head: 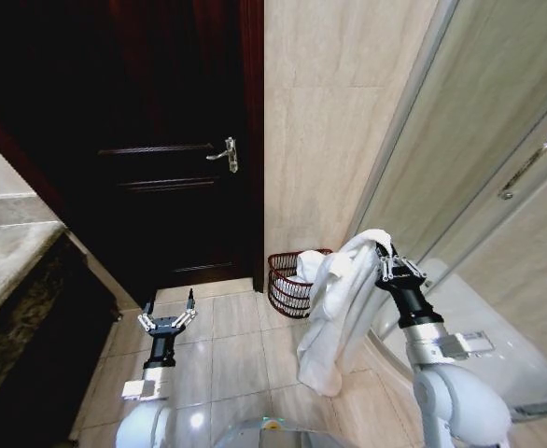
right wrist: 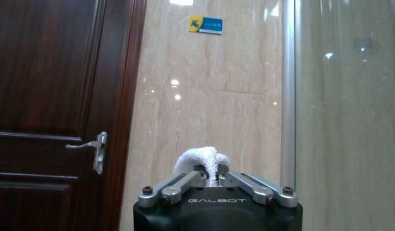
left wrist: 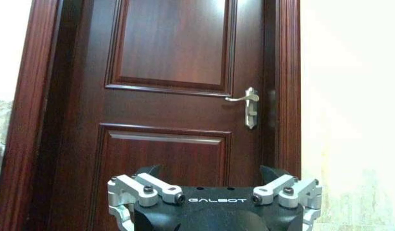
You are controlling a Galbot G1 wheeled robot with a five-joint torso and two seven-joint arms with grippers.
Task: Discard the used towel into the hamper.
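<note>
A white towel point(head: 334, 317) hangs in long folds from my right gripper point(head: 383, 250), which is shut on its top edge; a white tuft of towel point(right wrist: 201, 163) pokes out between the closed fingers in the right wrist view. The hamper point(head: 286, 280), a small reddish-brown wire basket, stands on the floor against the beige wall, just left of and behind the hanging towel, with something white inside. My left gripper point(head: 168, 313) is held low over the floor tiles on the left, open and holding nothing; in the left wrist view, the left gripper point(left wrist: 214, 175) faces the door.
A dark wooden door point(head: 175, 159) with a metal lever handle point(head: 227, 154) is closed ahead. A glass shower partition point(head: 497, 168) with a handle rises on the right. A stone counter point(head: 3, 252) runs along the left. Beige floor tiles point(head: 231, 345) lie between.
</note>
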